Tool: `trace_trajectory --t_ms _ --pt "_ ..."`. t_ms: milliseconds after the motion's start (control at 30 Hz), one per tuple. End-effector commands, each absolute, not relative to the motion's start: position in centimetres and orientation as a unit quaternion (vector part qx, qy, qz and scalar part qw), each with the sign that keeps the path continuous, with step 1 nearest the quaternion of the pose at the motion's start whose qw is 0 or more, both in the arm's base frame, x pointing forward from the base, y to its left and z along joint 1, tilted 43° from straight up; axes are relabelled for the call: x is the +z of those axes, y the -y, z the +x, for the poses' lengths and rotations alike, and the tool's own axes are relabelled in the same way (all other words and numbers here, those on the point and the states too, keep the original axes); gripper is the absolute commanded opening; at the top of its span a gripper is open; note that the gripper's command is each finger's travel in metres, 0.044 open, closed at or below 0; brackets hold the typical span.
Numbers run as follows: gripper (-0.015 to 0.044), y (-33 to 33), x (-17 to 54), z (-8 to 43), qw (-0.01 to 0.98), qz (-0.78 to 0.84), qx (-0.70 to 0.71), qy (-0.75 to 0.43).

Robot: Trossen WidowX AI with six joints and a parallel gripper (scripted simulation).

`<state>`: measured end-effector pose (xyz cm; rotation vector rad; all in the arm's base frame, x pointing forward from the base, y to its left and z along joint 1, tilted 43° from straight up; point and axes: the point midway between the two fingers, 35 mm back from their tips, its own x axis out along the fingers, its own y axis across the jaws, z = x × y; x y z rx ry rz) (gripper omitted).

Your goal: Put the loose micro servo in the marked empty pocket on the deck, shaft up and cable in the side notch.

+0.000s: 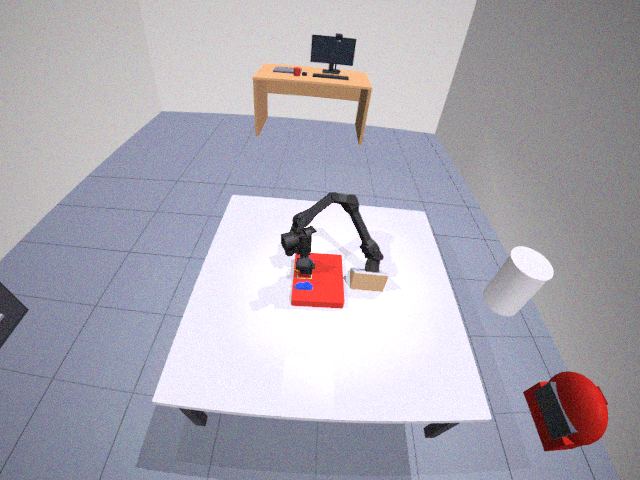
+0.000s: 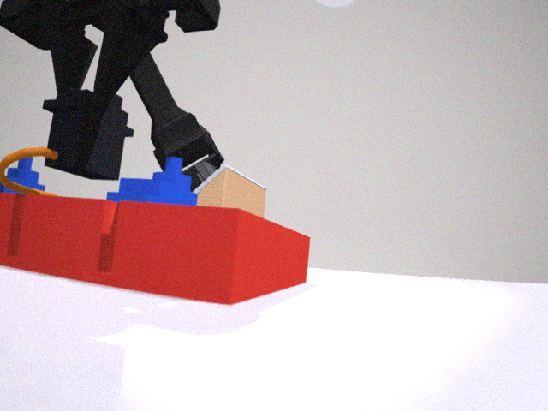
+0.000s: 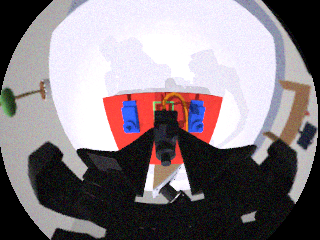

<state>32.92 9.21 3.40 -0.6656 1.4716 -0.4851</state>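
Currently the hand (image 2: pixel 84 145) is clamped on the black servo (image 3: pixel 164 135), holding it above the red deck (image 2: pixel 176 247). Its bottom edge hangs just above the deck top in the exterior view, not seated. In the wrist view the servo sits between the two blue servos (image 3: pixel 130 116), one on each side of the hand, both already in their pockets. Ahead of the hand, just past the servo, is the outlined pocket (image 3: pixel 160 104); whether the servo is directly over it I can't tell. The orange cable (image 2: pixel 17 161) arcs from the held servo, looping over the pocket area. A tan block (image 2: pixel 232 192) stands behind the deck, where the arm base is. Deck rests on the white tabletop (image 1: pixel 320 361).
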Motion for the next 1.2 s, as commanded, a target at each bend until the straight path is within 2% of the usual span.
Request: trace_trajectory --t_ms 0,1167 --pt "0.0 -9.6 3.6 33.4 0.669 -0.297 -0.212 -0.648" --pt "0.0 -7.7 1.6 33.6 0.669 -0.298 -0.212 -0.648"
